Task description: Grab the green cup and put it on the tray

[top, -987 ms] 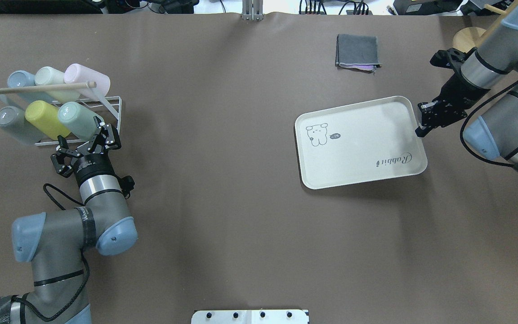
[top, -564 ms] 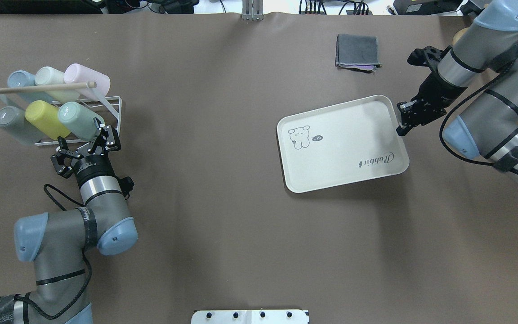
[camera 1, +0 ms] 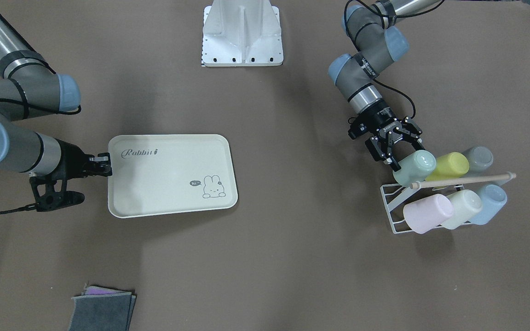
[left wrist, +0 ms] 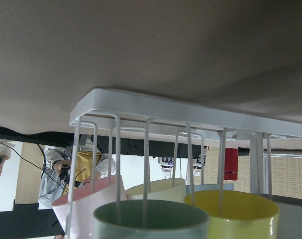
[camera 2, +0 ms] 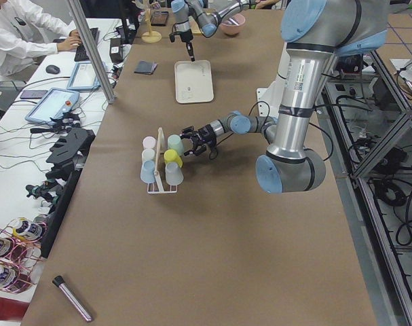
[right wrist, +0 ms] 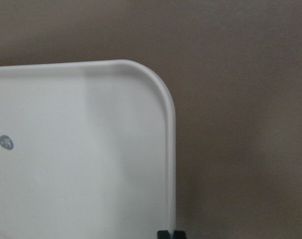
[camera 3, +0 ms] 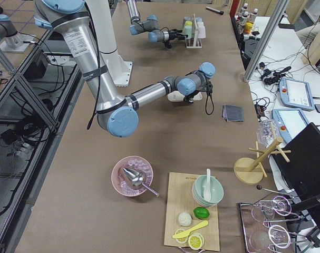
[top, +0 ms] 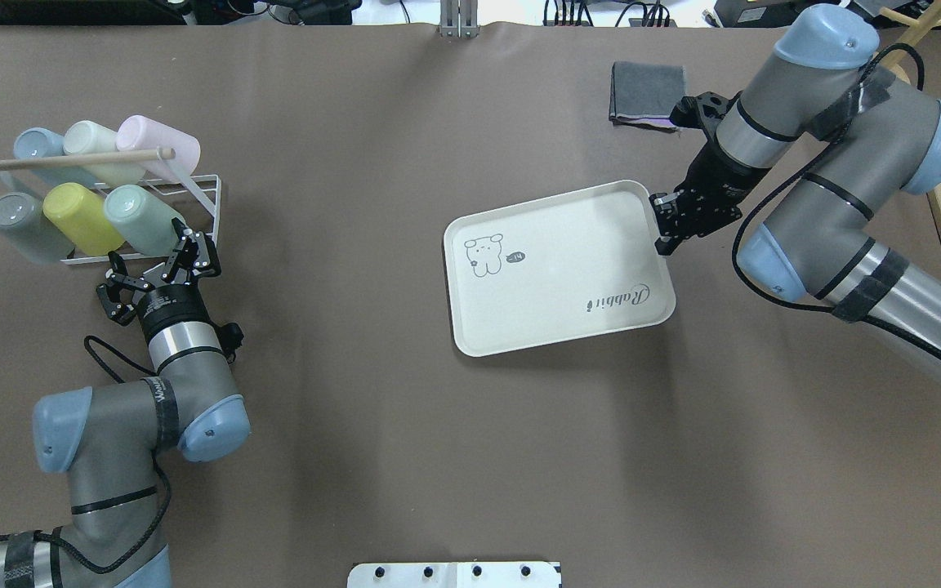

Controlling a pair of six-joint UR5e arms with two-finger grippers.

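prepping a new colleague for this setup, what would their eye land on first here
The cream tray right of centre stands out, its rim pinched by the right gripper. On the robot's left, a white wire rack holds six pastel cups, with the open left gripper close to the green cup.

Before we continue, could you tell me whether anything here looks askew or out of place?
The tray lies skewed to the table's edges, its short rim pinched by the right gripper. The green cup hangs upside down on the rack, apparently by design.
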